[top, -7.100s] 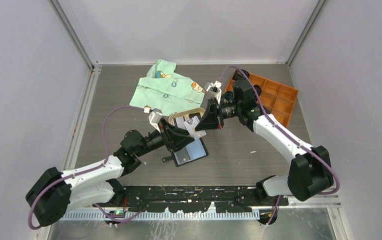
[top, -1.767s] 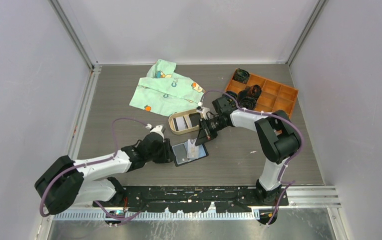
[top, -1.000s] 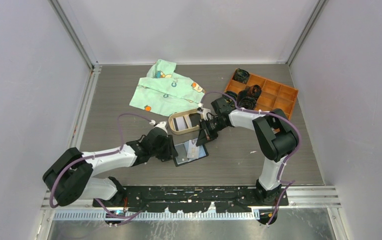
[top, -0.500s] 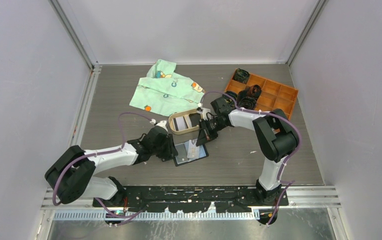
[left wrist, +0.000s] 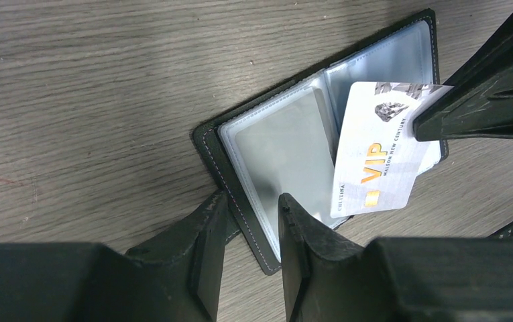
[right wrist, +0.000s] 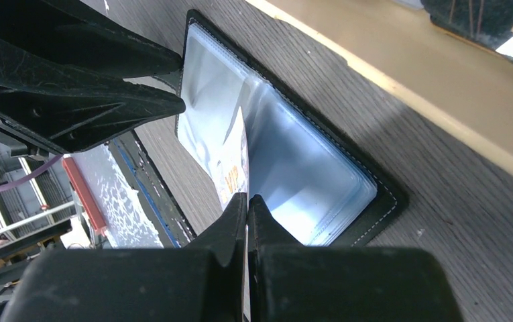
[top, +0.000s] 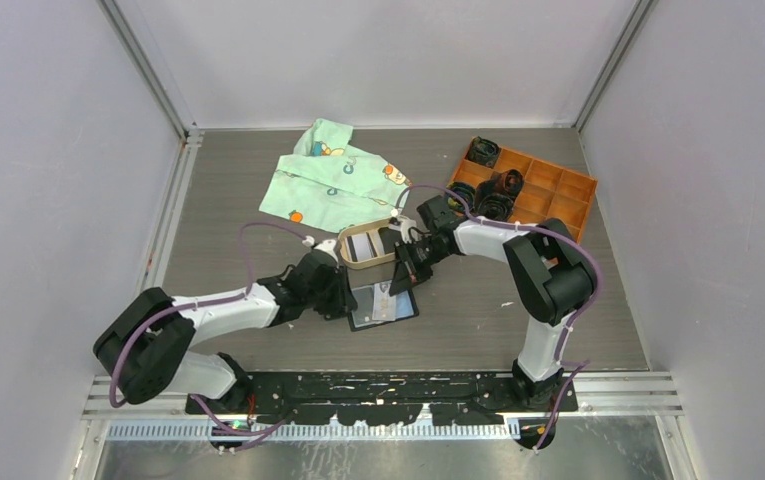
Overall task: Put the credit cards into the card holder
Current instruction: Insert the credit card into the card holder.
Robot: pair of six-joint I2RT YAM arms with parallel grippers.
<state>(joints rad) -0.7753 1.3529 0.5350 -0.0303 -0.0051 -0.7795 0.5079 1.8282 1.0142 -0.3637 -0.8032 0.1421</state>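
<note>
the card holder (left wrist: 277, 151) lies open around the middle of the bench, a little toward the near edge. the left gripper (left wrist: 252, 201) has its fingers parted and planted astride the holder's near-left edge, seemingly to pin it flat. the right gripper (right wrist: 247, 201) is clenched on one end of a white vip card (left wrist: 374, 161), tilting its free end toward the left-hand sleeve (not yet seated).
</note>
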